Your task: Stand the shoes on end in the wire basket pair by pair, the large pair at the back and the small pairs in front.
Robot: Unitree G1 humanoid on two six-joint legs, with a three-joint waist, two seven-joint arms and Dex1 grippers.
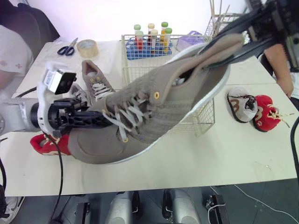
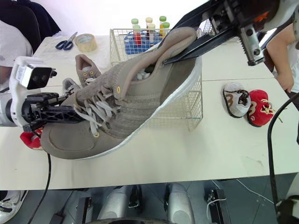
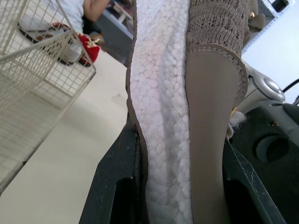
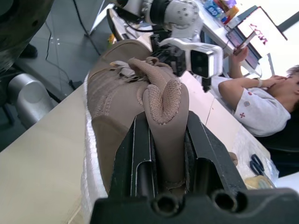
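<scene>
Left eye view shows the pale table (image 1: 187,163) with the wire basket (image 1: 205,123) at its middle and the large tan shoe (image 1: 159,112) held in the air across the basket's near-left corner, toe low at the left, heel high at the right. A second tan shoe (image 1: 96,81) sits on the table just left of the basket, a small white shoe (image 1: 240,105) and a small red shoe (image 1: 266,114) lie together to its right, and another red shoe (image 1: 46,144) lies near-left, partly under the raised toe. Left gripper (image 3: 180,158) is clamped across the large tan shoe's toe, and right gripper (image 4: 163,121) is clamped on its heel collar.
</scene>
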